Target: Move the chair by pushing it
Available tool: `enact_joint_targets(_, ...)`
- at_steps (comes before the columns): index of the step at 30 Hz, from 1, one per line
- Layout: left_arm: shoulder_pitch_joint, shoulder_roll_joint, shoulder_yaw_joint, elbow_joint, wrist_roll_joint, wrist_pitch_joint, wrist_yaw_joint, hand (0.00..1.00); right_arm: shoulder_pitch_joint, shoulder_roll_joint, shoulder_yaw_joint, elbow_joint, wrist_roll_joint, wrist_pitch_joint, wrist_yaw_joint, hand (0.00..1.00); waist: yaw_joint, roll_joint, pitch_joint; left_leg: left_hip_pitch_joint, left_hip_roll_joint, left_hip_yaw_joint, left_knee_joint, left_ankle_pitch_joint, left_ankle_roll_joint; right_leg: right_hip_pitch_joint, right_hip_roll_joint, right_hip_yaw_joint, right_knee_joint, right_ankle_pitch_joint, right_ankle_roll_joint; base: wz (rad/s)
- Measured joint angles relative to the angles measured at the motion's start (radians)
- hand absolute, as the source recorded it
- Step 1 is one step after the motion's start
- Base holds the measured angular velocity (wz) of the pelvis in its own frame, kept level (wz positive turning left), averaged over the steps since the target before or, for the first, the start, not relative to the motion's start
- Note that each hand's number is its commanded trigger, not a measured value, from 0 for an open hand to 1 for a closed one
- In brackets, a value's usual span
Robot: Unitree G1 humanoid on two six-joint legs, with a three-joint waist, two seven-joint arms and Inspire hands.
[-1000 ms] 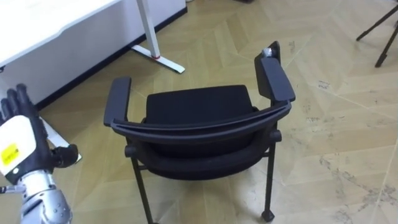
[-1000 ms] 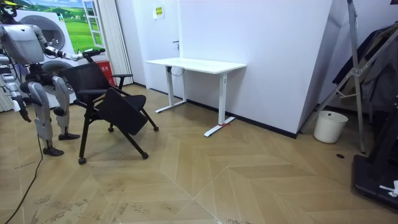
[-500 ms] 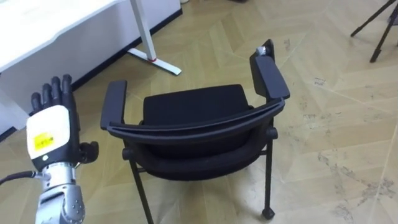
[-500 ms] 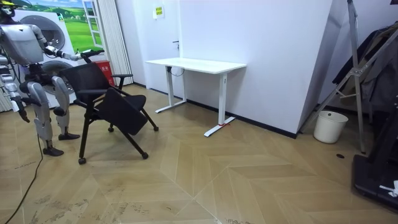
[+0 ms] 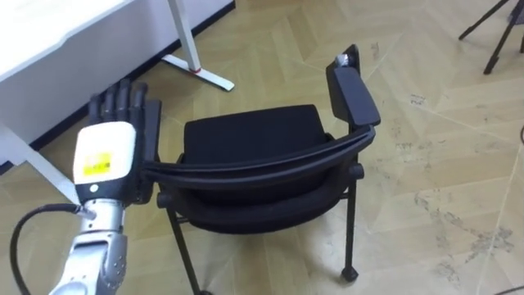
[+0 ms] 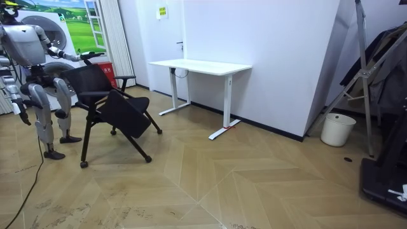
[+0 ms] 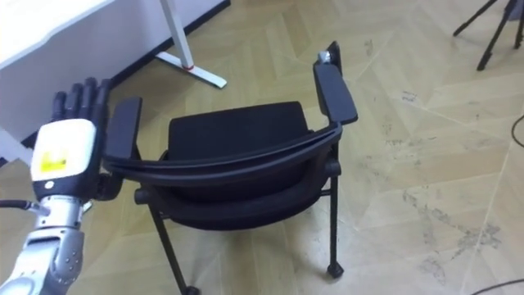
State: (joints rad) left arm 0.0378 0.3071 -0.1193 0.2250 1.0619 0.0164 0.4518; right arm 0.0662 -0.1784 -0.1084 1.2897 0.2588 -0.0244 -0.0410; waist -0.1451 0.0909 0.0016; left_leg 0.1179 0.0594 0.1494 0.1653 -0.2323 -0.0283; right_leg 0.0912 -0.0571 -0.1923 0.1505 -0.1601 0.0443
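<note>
Standing behind a black chair (image 5: 250, 139), the robot holds its left hand (image 5: 105, 156) open, straight-fingered, seemingly touching an armrest (image 7: 123, 127).

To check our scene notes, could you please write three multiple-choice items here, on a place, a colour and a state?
1. Where is the desk from the chair? A) ahead, to the robot's left B) to its right C) behind the robot
2. What colour is the chair? A) red B) black C) white
3. How are the left hand fingers? A) in a fist B) round a chair leg C) straight
Answers: 1 A, the desk shows beyond the chair's left side; 2 B, seat and back are black; 3 C, the fingers are straight.
</note>
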Motion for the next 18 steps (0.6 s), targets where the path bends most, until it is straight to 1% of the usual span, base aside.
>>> enact_joint_targets(3, 0.0, 0.008, -0.014, -0.022, -0.001, 0.0, -0.029, 0.0, -0.002, -0.001, 0.007, 0.0, 0.002, 0.0, -0.001, 0.0, -0.002, 0.0, 0.0009, -0.003, 0.0, 0.0, 0.0, 0.0, 0.0, -0.004, 0.0, 0.001, 0.0, 0.0, 0.0, 0.0)
enact_joint_targets(4, 0.0, 0.019, -0.025, -0.023, 0.0, 0.001, -0.031, 0.0, -0.005, -0.001, 0.009, -0.001, 0.001, 0.0, -0.003, 0.0, -0.005, -0.001, 0.0011, -0.003, 0.0, 0.001, -0.001, 0.0, 0.0, -0.004, 0.0, 0.001, 0.0, 0.0, 0.0, 0.0)
enact_joint_targets(6, 0.0, 0.03, -0.042, -0.023, 0.0, 0.003, -0.034, 0.0, -0.012, -0.001, 0.013, 0.0, 0.0, 0.0, -0.004, 0.0, -0.01, -0.001, 0.0016, -0.003, 0.0, 0.001, -0.001, 0.0, 0.0, -0.004, 0.0, 0.001, 0.0, 0.0, 0.0, 0.0)
enact_joint_targets(8, 0.0, 0.03, -0.052, -0.024, 0.001, 0.003, -0.044, 0.0, -0.016, 0.0, 0.025, -0.001, -0.001, 0.0, -0.004, 0.0, -0.013, -0.003, 0.0032, -0.003, 0.0, 0.001, -0.002, 0.0, 0.0, -0.004, 0.0, 0.002, 0.0, 0.0, 0.0, 0.0)
enact_joint_targets(12, 0.0, 0.03, -0.095, -0.032, 0.001, 0.006, -0.074, 0.0, -0.016, -0.001, 0.037, 0.0, 0.0, 0.0, -0.003, 0.0, -0.017, -0.006, 0.0074, -0.004, 0.0, 0.007, -0.001, 0.0, 0.0, -0.005, 0.0, 0.004, 0.0, 0.0, 0.0, 0.0)
enact_joint_targets(18, -0.009, 0.03, -0.141, -0.032, -0.001, 0.005, -0.092, 0.0, -0.016, -0.006, 0.062, -0.001, 0.01, 0.0, -0.002, 0.0, -0.024, -0.004, 0.0077, -0.005, 0.0, 0.013, -0.001, 0.0, 0.0, -0.007, 0.0, 0.008, 0.0, 0.0, 0.0, 0.0)
